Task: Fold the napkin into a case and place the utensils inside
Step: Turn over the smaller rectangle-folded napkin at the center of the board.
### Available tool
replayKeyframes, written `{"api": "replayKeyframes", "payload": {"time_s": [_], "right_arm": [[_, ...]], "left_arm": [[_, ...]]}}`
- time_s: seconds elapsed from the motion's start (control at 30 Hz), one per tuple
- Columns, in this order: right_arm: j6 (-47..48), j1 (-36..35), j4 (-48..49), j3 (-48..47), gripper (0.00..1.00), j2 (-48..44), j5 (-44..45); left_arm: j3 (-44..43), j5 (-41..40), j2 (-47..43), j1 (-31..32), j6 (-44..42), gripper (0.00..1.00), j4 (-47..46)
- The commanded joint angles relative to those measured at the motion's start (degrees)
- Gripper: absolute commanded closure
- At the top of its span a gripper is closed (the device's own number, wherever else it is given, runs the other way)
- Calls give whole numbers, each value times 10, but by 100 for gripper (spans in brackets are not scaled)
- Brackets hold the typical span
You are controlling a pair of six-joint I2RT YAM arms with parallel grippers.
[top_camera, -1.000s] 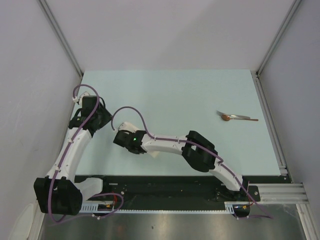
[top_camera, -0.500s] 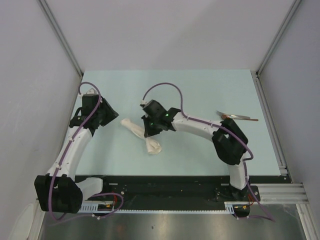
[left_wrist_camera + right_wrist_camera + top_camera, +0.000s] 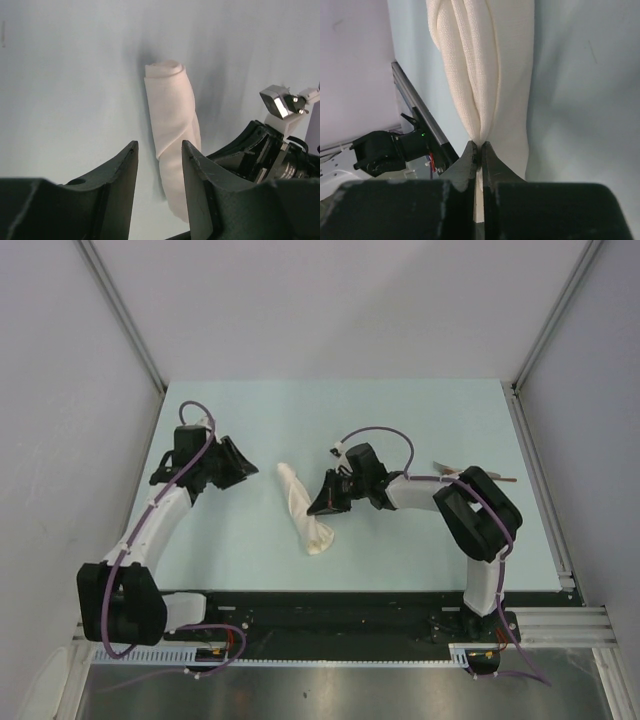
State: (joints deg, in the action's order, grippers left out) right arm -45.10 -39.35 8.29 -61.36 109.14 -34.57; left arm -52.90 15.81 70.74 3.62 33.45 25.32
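The white napkin (image 3: 305, 508) lies on the pale table, bunched into a long narrow roll that runs from the back toward the near edge. My right gripper (image 3: 323, 504) is shut on a pinched fold at the roll's right side; in the right wrist view the cloth (image 3: 485, 65) rises straight out of the closed tips (image 3: 479, 146). My left gripper (image 3: 250, 468) hovers to the left of the roll, open, with nothing between its fingers (image 3: 159, 146); the napkin (image 3: 172, 125) lies just beyond them. The spoon (image 3: 506, 479) rests at the right, mostly hidden behind my right arm.
The right arm's elbow (image 3: 478, 512) stands over the table's right half, next to the spoon. A metal rail (image 3: 540, 480) borders the table's right edge. Grey walls close in the left, back and right sides. The black base rail (image 3: 330, 612) runs along the near edge.
My right arm has moved a little to the right, dragging the napkin with it; the roll now lies farther right and more stretched out. My left gripper moved right.
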Motion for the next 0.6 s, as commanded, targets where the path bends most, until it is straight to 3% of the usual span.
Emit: {"api": "replayKeyframes", "payload": {"time_s": [0.0,0.17,0.3,0.43,0.57], "right_arm": [[-30,30,110,33,100,-23,-74],[-10,84,118,69,90,-17,-109],[58,134,34,63,75,-18,-118],[182,144,-163,16,57,-77,14],[221,98,-266,-25,51,-139,115]], "left_arm": [[10,55,19,24,-5,55,-49],[10,73,62,75,19,55,-84],[-14,104,134,111,36,55,-108],[-43,135,186,149,39,58,-118],[-39,153,210,166,64,60,-154]]}}
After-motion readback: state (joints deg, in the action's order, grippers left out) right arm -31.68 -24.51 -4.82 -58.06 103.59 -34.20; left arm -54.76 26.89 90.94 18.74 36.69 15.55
